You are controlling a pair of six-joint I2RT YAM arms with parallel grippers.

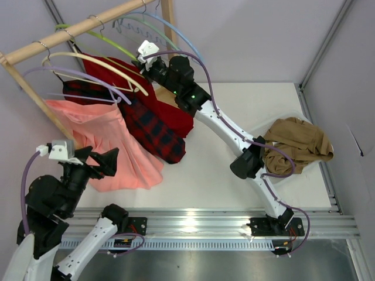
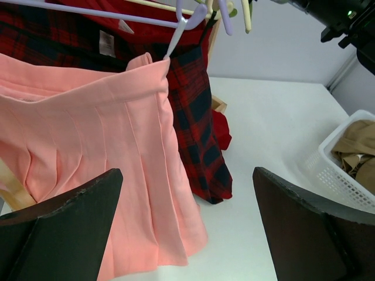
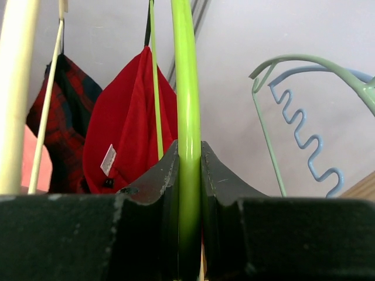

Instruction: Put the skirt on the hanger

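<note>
The lime hanger (image 1: 111,40) hangs from the wooden rod at the back left. My right gripper (image 1: 140,63) is up at the rack and shut on the hanger's lime bar (image 3: 188,88), which runs upright between its jaws (image 3: 188,153). The deep-red skirt (image 1: 176,120) hangs under the rod behind the plaid skirt. In the right wrist view it (image 3: 129,117) is bunched against a thinner lime bar just left of the jaws. My left gripper (image 1: 98,161) is open and empty, low in front of the salmon-pink skirt (image 2: 88,146). A bit of the deep-red skirt's hem (image 2: 221,132) shows past the plaid.
A red-and-black plaid skirt (image 1: 152,126) and the pink skirt (image 1: 105,140) hang on the same rod (image 1: 88,26). Cream (image 1: 99,60), lavender (image 1: 76,75) and light-blue (image 1: 181,35) hangers crowd the rack. A white basket (image 2: 345,175) holding a tan garment (image 1: 299,143) stands at the right.
</note>
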